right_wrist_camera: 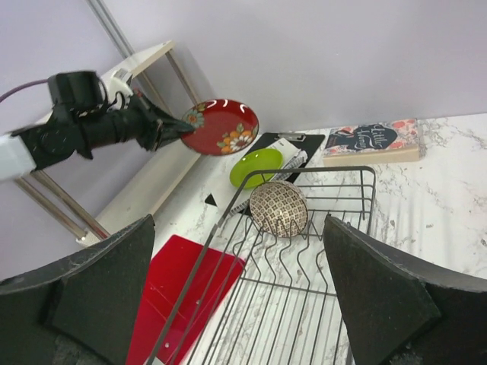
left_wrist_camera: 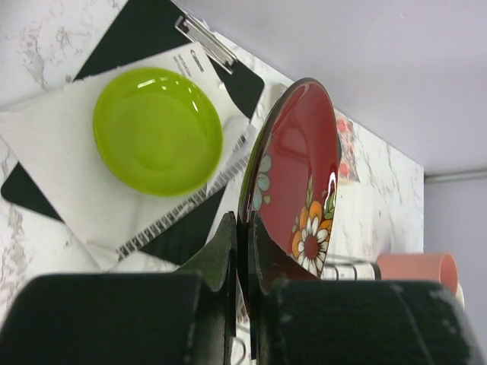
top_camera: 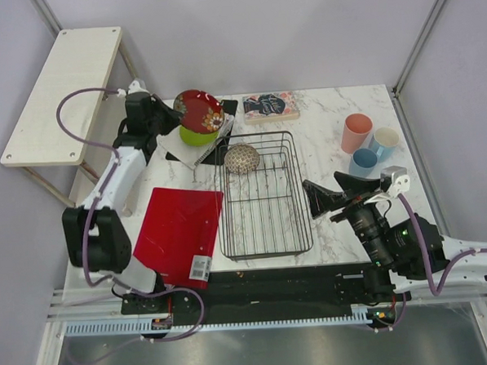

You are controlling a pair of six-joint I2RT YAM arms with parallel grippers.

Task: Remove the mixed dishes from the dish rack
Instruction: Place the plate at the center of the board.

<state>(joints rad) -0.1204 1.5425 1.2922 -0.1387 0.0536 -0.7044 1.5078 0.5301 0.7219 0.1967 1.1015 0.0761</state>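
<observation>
While the left gripper [top_camera: 173, 113], in the upper left of the top view, clenches the rim of the red floral plate [top_camera: 200, 109] and holds it on edge in the air, the lime green plate [top_camera: 194, 138] lies just below it on a clipboard [left_wrist_camera: 141, 30]. The speckled bowl [top_camera: 241, 159] leans at the far end of the dish rack [top_camera: 267, 245]. At lower right, the right gripper [top_camera: 318, 201] is spread wide beside the rack, grasping nothing.

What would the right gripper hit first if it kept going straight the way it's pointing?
Most likely the near side wall of the dish rack: the open right gripper points across it. The speckled bowl sits farther along, at the far end; height is unclear.
</observation>
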